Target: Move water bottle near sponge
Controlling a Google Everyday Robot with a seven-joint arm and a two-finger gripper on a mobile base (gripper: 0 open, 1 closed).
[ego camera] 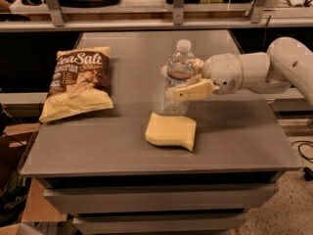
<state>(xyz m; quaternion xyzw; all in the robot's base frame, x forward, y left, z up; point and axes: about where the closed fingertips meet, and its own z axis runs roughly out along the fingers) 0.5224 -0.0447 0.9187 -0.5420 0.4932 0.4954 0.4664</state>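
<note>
A grey cabinet top (98, 141) carries everything, with a shelf rail (122, 25) on metal posts running behind it. One sponge (171, 131) lies near the front edge. One sea-salt chip bag (78, 84) lies well to the sponge's left. One water bottle (180, 58) stands upright just behind the sponge. The gripper (179, 80) reaches in from the sponge's right, its tan fingers (193, 90) opening around the bottle's label band.

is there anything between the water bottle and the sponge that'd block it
Nothing visible does. The water bottle stands just behind the sponge, with only a strip of bare table between them. The gripper is opening around the bottle from the right, and the chip bag lies well off to the left.
</note>
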